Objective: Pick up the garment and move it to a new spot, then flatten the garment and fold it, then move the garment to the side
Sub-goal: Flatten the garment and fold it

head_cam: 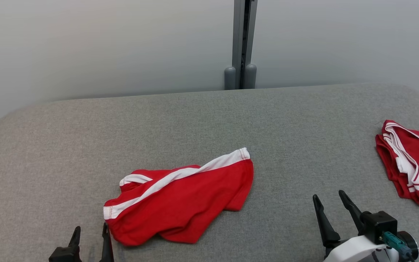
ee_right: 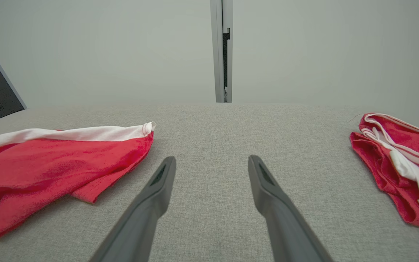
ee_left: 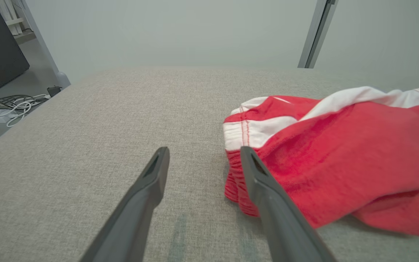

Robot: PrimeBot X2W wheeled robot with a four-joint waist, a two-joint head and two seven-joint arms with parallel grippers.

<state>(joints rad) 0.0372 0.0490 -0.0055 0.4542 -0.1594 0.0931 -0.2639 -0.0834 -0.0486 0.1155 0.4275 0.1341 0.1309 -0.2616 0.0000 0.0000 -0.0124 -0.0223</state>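
1. Head view: the red garment point(head_cam: 180, 203) with its white band lies crumpled on the grey surface point(head_cam: 209, 116), well on the near side of the grey post point(head_cam: 241, 43) and a little to its left. Judging by the bunched folds, it is not flattened, not folded and not lifted, so nearly the whole task looks left to do. Whether this is already its new spot cannot be told. A second red garment point(head_cam: 409, 163) lies far to the right of the post. The left gripper point(head_cam: 90, 228) sits just beside the garment's near-left corner. The right gripper point(head_cam: 328, 196) is right of the post's line and apart from both garments. Both have their fingers spread and hold nothing
2. Left wrist view: the left gripper point(ee_left: 204, 151) is spread wide, and the garment point(ee_left: 340, 167) lies on the post's point(ee_left: 316, 32) side of it. One finger overlaps the waistband edge, but contact cannot be told
3. Right wrist view: the right gripper point(ee_right: 212, 160) is spread over bare surface, in line with the post point(ee_right: 221, 51). The garment point(ee_right: 49, 174) lies left of that line and the second garment point(ee_right: 395, 163) right of it, neither one touched
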